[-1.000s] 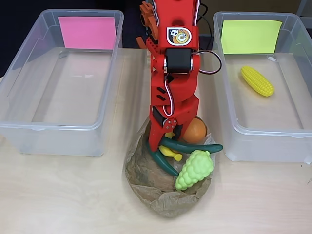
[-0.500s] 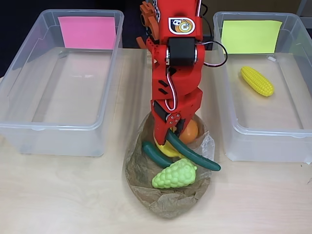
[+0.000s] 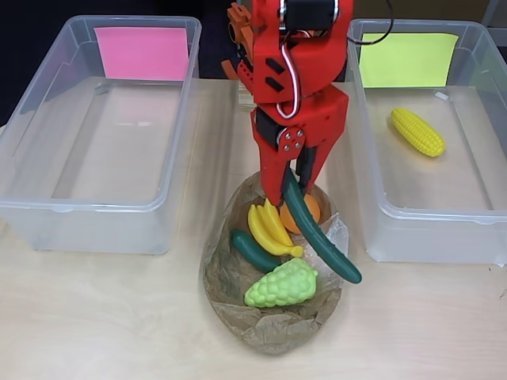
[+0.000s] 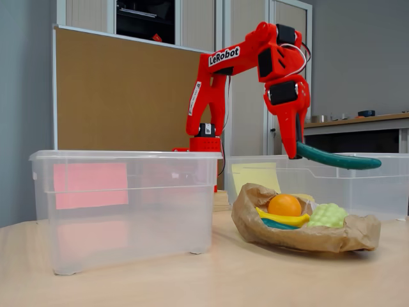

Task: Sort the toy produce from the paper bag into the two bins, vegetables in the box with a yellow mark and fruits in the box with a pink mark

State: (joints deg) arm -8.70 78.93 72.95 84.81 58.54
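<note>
Nearest to the fixed camera, on the wooden desk, stands the clear plastic bin with the pink mark; in the overhead view this bin is at the left and nothing lies in it. Just beside it, toward the right in the fixed view, the crumpled paper bag lies open on the desk. In the bag I can see a green grape bunch, a yellow banana bunch, an orange and a dark green vegetable, perhaps a small cucumber, partly under the bananas.

Above the bag hangs the red gripper. Its fingers are closed on one end of a long dark green cucumber. In the fixed view this cucumber is lifted clear of the bag and sticks out almost level toward the right, over the bag's far side. In the overhead view its free end reaches beyond the bag's edge, near the right bin.

Farther back stands the bin with the yellow mark. In the overhead view this bin is at the right, and a yellow corn cob lies inside it. Behind all, the red arm rises from its base, in front of a brown board.
</note>
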